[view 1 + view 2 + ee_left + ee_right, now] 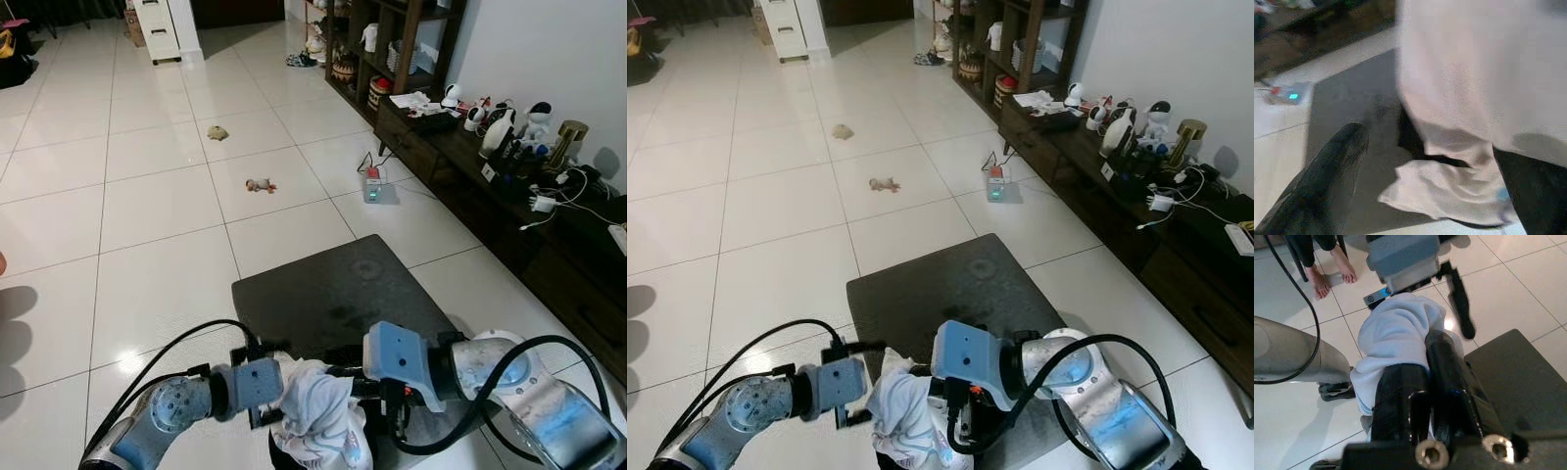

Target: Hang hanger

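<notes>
Cloth [318, 416] is hanging between both claws, drooping down; right claw [1422, 382] is pinching it narrow, left claw [263, 384] touching alongside, grip unclear

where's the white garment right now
The white garment hangs low in the head views, held by the right gripper, above the dark mat.
</notes>
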Robot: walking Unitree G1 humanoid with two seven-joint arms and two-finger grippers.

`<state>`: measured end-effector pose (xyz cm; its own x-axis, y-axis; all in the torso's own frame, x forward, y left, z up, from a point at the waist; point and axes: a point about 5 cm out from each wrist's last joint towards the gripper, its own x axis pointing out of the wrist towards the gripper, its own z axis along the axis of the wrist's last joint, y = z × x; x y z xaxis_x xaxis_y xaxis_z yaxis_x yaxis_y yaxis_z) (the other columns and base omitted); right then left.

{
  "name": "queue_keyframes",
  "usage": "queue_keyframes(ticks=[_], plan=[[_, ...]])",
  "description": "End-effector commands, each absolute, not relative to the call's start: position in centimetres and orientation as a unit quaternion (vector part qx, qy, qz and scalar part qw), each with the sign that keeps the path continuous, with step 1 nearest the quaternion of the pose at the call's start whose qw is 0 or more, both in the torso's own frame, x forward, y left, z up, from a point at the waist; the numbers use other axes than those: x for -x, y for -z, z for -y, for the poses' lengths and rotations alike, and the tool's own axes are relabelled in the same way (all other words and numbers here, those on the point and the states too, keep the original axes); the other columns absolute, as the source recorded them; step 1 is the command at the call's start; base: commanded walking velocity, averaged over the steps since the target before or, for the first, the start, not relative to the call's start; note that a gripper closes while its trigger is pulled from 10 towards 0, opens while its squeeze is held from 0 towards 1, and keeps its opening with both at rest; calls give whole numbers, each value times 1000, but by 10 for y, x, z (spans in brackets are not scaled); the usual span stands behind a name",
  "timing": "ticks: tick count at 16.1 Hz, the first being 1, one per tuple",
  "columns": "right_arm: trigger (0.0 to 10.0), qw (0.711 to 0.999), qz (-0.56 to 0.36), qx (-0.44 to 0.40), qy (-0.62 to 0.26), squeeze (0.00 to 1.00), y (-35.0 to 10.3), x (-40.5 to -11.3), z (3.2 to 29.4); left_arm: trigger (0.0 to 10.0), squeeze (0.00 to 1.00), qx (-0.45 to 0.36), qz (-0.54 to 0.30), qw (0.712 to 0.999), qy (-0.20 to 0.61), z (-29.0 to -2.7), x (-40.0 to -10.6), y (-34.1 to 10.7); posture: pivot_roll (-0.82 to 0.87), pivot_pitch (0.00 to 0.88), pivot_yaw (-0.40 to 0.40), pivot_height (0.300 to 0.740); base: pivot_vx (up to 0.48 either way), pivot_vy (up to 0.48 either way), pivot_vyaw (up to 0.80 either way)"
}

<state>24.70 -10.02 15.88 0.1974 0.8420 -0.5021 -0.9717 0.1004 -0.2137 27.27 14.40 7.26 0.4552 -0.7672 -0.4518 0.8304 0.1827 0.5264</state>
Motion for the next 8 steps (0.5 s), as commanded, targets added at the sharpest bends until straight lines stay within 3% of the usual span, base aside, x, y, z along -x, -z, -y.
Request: queue_keyframes(ticks=[1, 6, 7, 8], plan=[[10000, 719, -108, 258, -636, 0, -167, -243, 92, 10000, 0, -366, -64, 751, 546, -143, -270, -71, -18, 137, -18, 740, 0, 0, 0], [10000, 714, -105, 258, -643, 0, -168, -242, 90, 10000, 0, -360, -22, 772, 523, -140, -278, -77, -20, 130, -18, 740, 0, 0, 0], [10000, 711, -102, 256, -647, 0, -170, -240, 88, 9843, 0, -344, -7, 790, 508, -137, -283, -80, -24, 126, -19, 740, 0, 0, 0], [10000, 707, -100, 253, -652, 0, -171, -238, 87, 5255, 0, -338, -7, 787, 517, -134, -282, -81, -26, 127, -19, 740, 0, 0, 0]])
